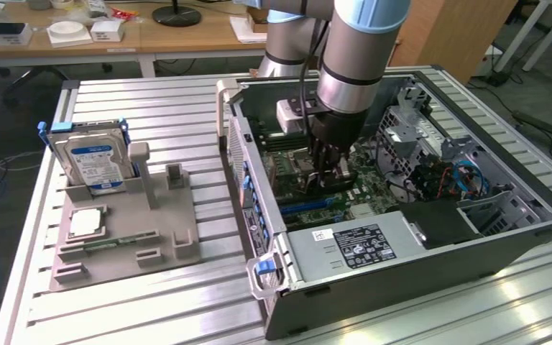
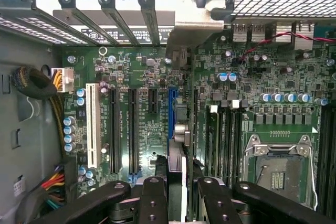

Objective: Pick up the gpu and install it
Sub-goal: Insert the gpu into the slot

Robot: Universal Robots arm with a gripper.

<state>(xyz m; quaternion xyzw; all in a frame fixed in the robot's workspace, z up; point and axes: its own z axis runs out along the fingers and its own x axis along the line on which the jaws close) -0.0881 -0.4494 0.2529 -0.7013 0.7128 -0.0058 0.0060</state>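
**Graphics card lifted and inside the case; seating apparently still to do.**
In the exterior view, the open computer case (image 1: 545, 215) takes in the arm (image 1: 353, 65), with a grey parts stand (image 1: 123, 237) at nine o'clock. Over the motherboard (image 2: 142, 66), the pincer (image 2: 181, 184) clamps the graphics card (image 2: 178, 150), a thin board seen edge-on, in line with the blue slot (image 2: 171, 103).

Showed a green motherboard (image 2: 152, 129) with one blue slot (image 2: 171, 103) and one white slot (image 2: 92, 124), black gripper (image 2: 181, 184), silver-bracketed gpu (image 2: 179, 145), blue-and-white label on silver hard drive (image 1: 97, 162), pale grey ribbed table (image 1: 141, 100).
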